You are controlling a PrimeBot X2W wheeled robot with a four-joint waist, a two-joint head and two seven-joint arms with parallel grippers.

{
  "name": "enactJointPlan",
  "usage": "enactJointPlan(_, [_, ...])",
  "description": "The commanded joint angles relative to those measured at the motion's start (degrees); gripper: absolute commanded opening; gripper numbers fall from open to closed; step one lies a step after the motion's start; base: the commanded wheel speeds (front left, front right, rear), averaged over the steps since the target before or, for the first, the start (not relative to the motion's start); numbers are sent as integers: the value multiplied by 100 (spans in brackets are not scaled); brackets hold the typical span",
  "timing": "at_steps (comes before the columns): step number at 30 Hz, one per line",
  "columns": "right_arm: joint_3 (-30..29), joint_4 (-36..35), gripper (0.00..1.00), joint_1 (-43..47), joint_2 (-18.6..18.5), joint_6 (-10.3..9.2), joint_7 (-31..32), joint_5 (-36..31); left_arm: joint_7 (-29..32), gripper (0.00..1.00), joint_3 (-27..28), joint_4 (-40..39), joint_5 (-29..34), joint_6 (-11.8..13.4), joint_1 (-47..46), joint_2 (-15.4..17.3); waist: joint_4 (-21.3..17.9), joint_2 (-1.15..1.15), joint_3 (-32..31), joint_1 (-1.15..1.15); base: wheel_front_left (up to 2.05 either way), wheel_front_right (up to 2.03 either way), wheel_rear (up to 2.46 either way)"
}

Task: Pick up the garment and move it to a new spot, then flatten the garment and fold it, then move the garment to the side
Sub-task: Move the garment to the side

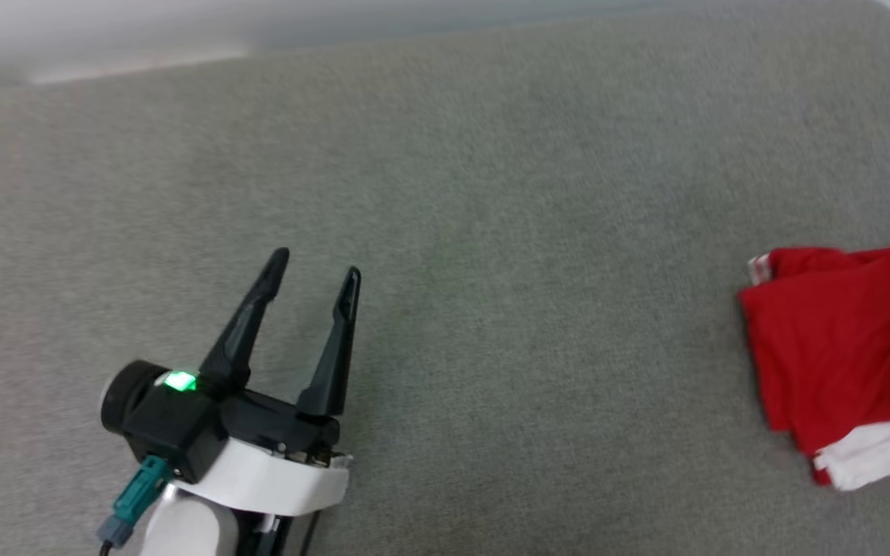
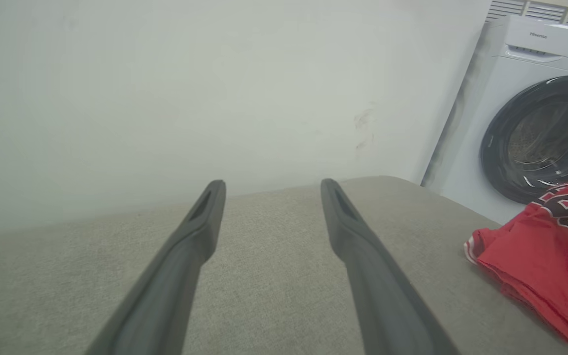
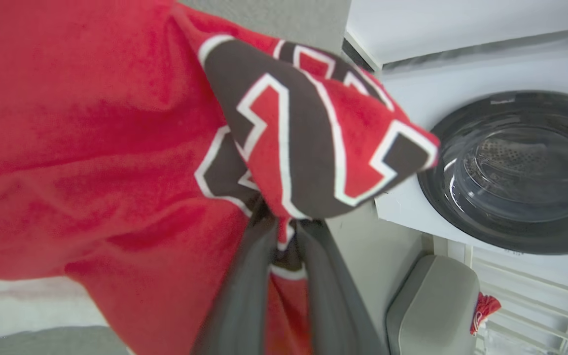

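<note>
Off at the robot's right, the garment lies bunched on the grey fabric-covered surface, pinched by the right gripper.

Its visible part runs near-to-far in the head view, with a white sleeve at the near end. The frame edge cuts it, so its full long axis cannot be told. The right jaws are closed on a raised fold of black, white-outlined lettering that points toward the washing machine. The left gripper is well apart from the garment, jaws spread wide, holding nothing.
</note>
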Motion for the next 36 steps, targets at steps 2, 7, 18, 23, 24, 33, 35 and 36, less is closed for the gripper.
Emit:
enactJointPlan(2, [-247, 245, 0, -248, 27, -10, -222, -46, -12, 100, -4, -85, 19, -7, -183, 131, -310, 0, 470, -1, 0, 0, 0])
enactJointPlan(7, [-793, 924, 0, -573, 180, -9, -777, -230, -12, 100, 20, -230, 7, -7, -446, 322, -379, 0, 835, -1, 0, 0, 0])
enactJointPlan(18, [-1578, 2075, 0, -1115, 534, -10, -1556, -826, -12, 100, 12, -477, 44, -7, -734, 624, -360, 0, 1339, -1, 0, 0, 0])
enactJointPlan(23, [-1845, 2229, 65, -1258, 787, -10, -1754, -1071, -12, 100, 3, -425, 21, -7, -764, 640, -346, 0, 1313, -1, 0, 0, 0])
enactJointPlan(24, [-1911, 2256, 100, -1269, 867, -10, -1740, -1081, -12, 100, 10, -406, 16, -7, -749, 625, -342, 0, 1273, -1, 0, 0, 0])
enactJointPlan(33, [-2075, 1660, 100, -1125, 1194, -9, -1906, -1137, -12, 100, 182, -6, -160, -7, -399, 237, -174, 0, 317, -1, 0, 0, 0])
enactJointPlan(35, [-2194, 1379, 100, -1091, 1343, -9, -1950, -1037, -11, 100, 252, 76, -146, -7, -274, 135, -105, 0, 72, -1, 0, 0, 0])
enactJointPlan(36, [-2282, 1234, 100, -1063, 1421, -8, -2016, -967, -12, 100, 286, 117, -147, -7, -210, 81, -62, 0, -63, -1, 0, 0, 0])
